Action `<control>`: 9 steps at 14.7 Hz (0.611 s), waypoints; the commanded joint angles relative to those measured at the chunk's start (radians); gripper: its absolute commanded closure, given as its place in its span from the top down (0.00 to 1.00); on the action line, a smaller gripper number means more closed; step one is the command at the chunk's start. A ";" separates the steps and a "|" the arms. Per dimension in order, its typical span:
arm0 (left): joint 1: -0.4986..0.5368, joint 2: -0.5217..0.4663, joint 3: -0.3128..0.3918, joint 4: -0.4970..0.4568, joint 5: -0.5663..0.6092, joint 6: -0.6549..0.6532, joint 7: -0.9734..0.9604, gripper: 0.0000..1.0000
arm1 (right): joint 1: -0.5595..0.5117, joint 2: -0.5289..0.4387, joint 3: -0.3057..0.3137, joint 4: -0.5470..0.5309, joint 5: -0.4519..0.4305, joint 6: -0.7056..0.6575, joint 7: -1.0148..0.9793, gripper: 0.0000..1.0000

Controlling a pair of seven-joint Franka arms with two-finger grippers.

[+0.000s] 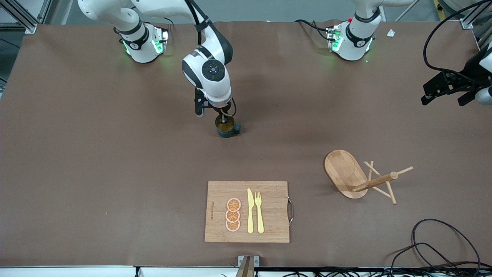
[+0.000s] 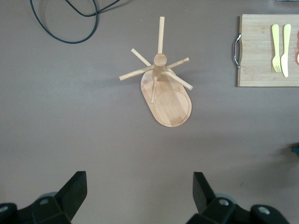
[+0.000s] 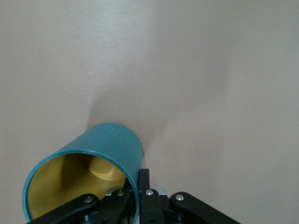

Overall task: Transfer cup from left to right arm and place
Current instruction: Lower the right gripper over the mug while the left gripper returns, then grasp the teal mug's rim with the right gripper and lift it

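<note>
Brown worktop (image 1: 115, 184), catalogued from the front camera's edge toward the arm bases.

Item 1. A wooden cutting board (image 1: 269, 227) with a metal handle (image 1: 291, 211) is seen nearest the front camera, at about 6 o'clock of the worktop's centre. On it are laid three orange slices (image 1: 233, 215) in a column, a yellow knife (image 1: 250, 211) and a yellow fork (image 1: 259, 211), side by side and parallel.

Item 2. A loop of black cable (image 1: 442, 246) is found at the 4 o'clock corner, toward the left arm's end.

Item 3. A wooden mug tree (image 1: 348, 173), an oval base with a pegged post, is placed farther from the front camera than the board, at about 4 o'clock of centre. It appears tipped in the front view; the left wrist view looks down its post.

Item 4. The cup (image 1: 226, 126), teal outside and mustard inside, is located near the worktop's centre, farther than the board, at about 12 o'clock from it. Its handle points toward the left arm's end. Whether its base touches the worktop cannot be told.

Item 5. The right gripper (image 1: 223, 117) is lowered onto the cup, its fingers clamped over the rim wall, one inside and one outside.

Item 6. The left gripper (image 2: 140, 196) is held high over the mug tree at the left arm's end, fingers spread wide, holding nothing; this arm waits.
</note>
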 commanded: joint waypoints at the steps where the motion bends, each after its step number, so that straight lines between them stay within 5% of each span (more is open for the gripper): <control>1: -0.004 -0.007 -0.022 -0.005 0.034 0.006 -0.048 1.00 | -0.044 -0.051 0.002 -0.019 0.005 -0.028 -0.251 0.00; 9: -0.001 0.004 -0.025 0.009 0.035 0.004 -0.035 1.00 | -0.228 -0.133 0.001 -0.042 0.005 -0.147 -1.061 0.00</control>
